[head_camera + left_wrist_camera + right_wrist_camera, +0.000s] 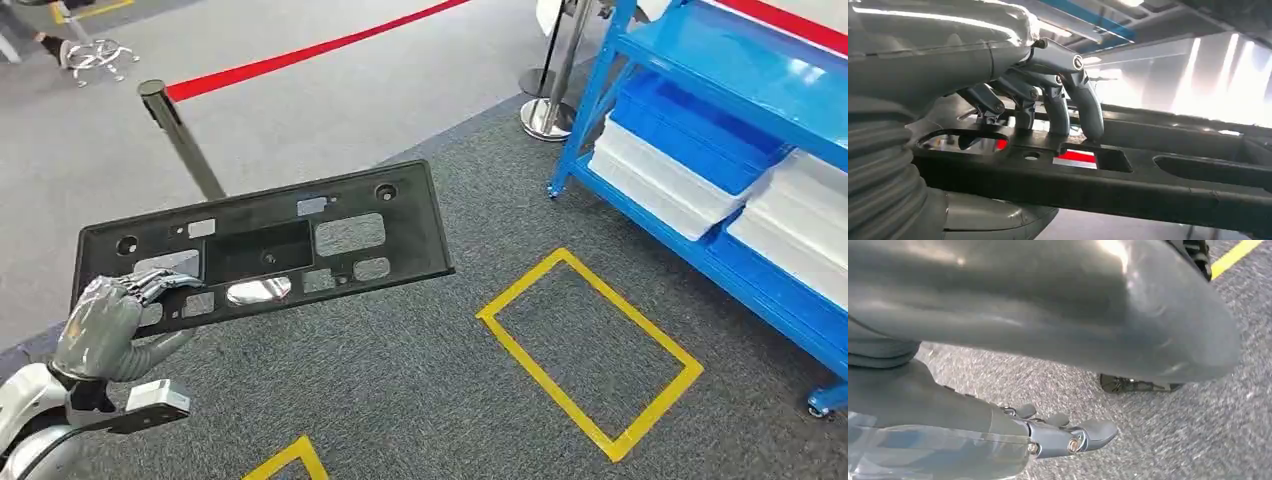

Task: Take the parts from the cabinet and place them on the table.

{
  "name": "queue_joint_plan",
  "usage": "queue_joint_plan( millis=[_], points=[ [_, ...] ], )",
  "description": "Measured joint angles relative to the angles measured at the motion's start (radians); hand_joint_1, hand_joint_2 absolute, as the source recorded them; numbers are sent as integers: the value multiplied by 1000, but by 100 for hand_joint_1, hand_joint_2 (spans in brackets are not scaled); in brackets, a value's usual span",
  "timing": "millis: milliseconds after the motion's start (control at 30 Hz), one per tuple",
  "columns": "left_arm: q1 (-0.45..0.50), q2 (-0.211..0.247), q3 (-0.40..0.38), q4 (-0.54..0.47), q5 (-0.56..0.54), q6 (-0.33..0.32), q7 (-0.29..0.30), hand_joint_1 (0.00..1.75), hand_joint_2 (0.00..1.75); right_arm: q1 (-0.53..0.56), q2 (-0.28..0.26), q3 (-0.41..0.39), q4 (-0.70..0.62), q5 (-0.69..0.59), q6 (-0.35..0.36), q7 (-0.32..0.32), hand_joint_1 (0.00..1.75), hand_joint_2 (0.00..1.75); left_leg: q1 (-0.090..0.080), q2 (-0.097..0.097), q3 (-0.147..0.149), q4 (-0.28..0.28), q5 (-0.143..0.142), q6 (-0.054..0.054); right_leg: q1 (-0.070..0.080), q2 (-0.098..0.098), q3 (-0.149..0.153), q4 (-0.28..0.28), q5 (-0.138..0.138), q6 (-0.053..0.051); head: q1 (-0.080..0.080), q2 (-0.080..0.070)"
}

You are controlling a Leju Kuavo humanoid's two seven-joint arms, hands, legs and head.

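Observation:
A long flat black plastic part (270, 245) with several cut-outs hangs level above the carpet at the left of the head view. My left hand (105, 320) grips its near left end, fingers (1068, 100) pressing on the top face and the thumb underneath. The same part (1128, 185) runs across the left wrist view as a dark bar. My right hand (1048, 432) hangs over the grey carpet with its fingers nearly straight and nothing in them.
A blue cabinet (720, 90) with white and blue bins (660, 170) stands at the right. A yellow taped rectangle (590, 345) marks the carpet ahead. A black stanchion post (180, 135) stands behind the part, chrome post bases (545, 115) by the cabinet, a red belt running from the top of the black post.

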Motion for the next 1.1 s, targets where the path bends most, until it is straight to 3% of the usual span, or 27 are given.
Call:
queue_joint_plan(
  millis=[33,67,100,133,233,267,300,333,400,433,467,500,533,567,600,633,667,733,767,800,833,900,933,967,1033,1067,1100],
  points=[
    [0,0,3,-2,0,1,0,175,175,-1,2,0,0,0,0,0,0,0,3,18,64,-117,56,-4,-3,-15,3,9,-9,6,0,0],
    [-1,0,7,-2,0,2,0,175,175,-2,2,0,0,0,0,1,0,0,2,58,101,-197,65,-7,-2,-26,4,18,-17,15,0,0],
    [-1,0,9,-2,2,4,1,175,175,-3,0,0,0,0,-1,2,0,0,-9,67,105,-190,57,5,5,-32,2,18,-21,21,0,0],
    [-2,0,14,-2,3,8,1,175,175,-4,0,0,0,0,-1,2,0,0,-8,50,101,-195,60,18,6,-36,2,22,-24,25,0,0],
    [-1,0,28,-2,13,15,1,175,175,-14,1,0,0,0,-1,2,0,0,-12,23,94,-196,62,38,6,-62,10,15,-23,39,0,0],
    [-1,0,32,-3,19,16,0,175,175,-15,2,0,0,1,0,2,0,0,-4,14,99,-204,68,47,-1,-47,10,23,-34,46,0,0],
    [-4,0,34,-2,24,16,0,175,175,-14,3,0,0,1,0,2,0,0,-5,5,98,-206,70,53,-2,4,-4,62,-64,47,0,0],
    [-8,0,35,-2,30,15,-1,175,175,-13,3,0,0,2,0,2,0,0,-7,-2,95,-206,71,58,-4,33,-40,134,-107,45,0,0],
    [-7,-1,35,-2,34,14,-2,175,175,-11,3,0,0,2,0,3,0,0,-12,-22,93,-206,71,61,0,52,-120,292,-173,43,0,0],
    [-7,-1,35,-2,34,13,-2,175,175,-10,3,0,0,3,-2,5,0,0,-15,-35,93,-206,71,61,0,54,-146,333,-175,42,0,0],
    [-7,-1,35,-1,34,13,-2,175,175,-8,3,0,0,4,-2,7,0,0,-17,-48,94,-205,71,62,1,55,-146,323,-151,39,0,0],
    [-7,-1,35,-1,34,13,-2,175,175,-7,3,0,0,6,-2,8,0,0,-18,-61,95,-205,71,62,1,58,-128,273,-110,33,0,0],
    [-8,-1,35,-1,34,13,-2,175,175,-7,3,0,0,7,-2,8,0,0,-20,-77,98,-205,72,61,3,70,-88,182,-53,25,0,0],
    [-8,-1,35,-1,35,13,-2,175,175,-7,3,0,0,8,-1,8,0,0,-20,-87,99,-205,71,61,5,95,-51,99,-9,17,0,0],
    [-7,-2,35,0,35,13,-2,175,175,-6,0,0,0,9,-2,9,0,0,-16,-94,97,-205,72,60,3,147,-32,45,0,8,0,0],
    [-11,-1,36,1,35,13,-2,175,175,-6,0,0,1,9,-1,9,0,0,-22,-109,89,-200,74,52,0,166,-27,26,-1,10,0,0],
    [-10,-2,36,1,35,13,-2,175,175,-7,-1,0,1,9,0,9,0,0,-11,-119,84,-203,79,45,5,151,-28,29,-2,13,0,0],
    [-5,-2,38,2,36,14,-3,175,175,-8,0,0,0,12,-2,10,0,0,-6,-145,82,-209,84,30,11,131,-25,27,-2,11,0,0],
    [-4,-1,42,2,36,14,-3,175,175,-9,0,0,0,13,-2,10,0,0,-9,-145,80,-208,83,26,-2,116,-17,11,6,1,0,0],
    [-2,-1,45,3,37,15,-5,175,175,-9,0,0,0,14,-2,10,0,0,-11,-85,75,-190,75,26,0,100,-9,2,9,0,0,0],
    [-11,0,47,5,40,14,-6,175,175,-7,0,0,0,15,0,10,0,0,-15,-33,52,-141,40,23,1,87,-6,-2,9,-5,0,0],
    [-16,0,48,7,47,16,-10,175,175,-5,-1,0,0,17,0,8,0,0,-10,-10,-19,6,-33,14,5,57,-5,-1,6,-9,0,0],
    [-15,0,48,9,48,16,-11,175,175,-5,-1,0,0,18,0,7,0,0,-7,-8,-49,69,-54,10,6,42,-5,-1,5,-11,0,0],
    [-14,0,48,13,48,16,-14,175,175,-6,-1,0,0,18,0,7,0,0,-5,-6,-59,94,-52,8,7,27,-5,0,4,-10,0,0],
    [-14,0,48,18,48,16,-14,175,175,-7,-1,0,0,18,0,7,0,0,-3,-1,-10,8,5,5,7,3,-4,3,0,-5,0,0],
    [-15,0,48,19,50,16,-14,175,175,-8,0,0,0,18,0,7,0,0,-4,12,47,-93,49,5,6,-12,-1,5,-4,-1,0,0],
    [-16,0,48,19,51,16,-14,175,175,-8,0,0,0,18,0,7,0,0,-4,49,101,-188,72,8,7,-24,2,9,-9,4,0,0]
  ],
)
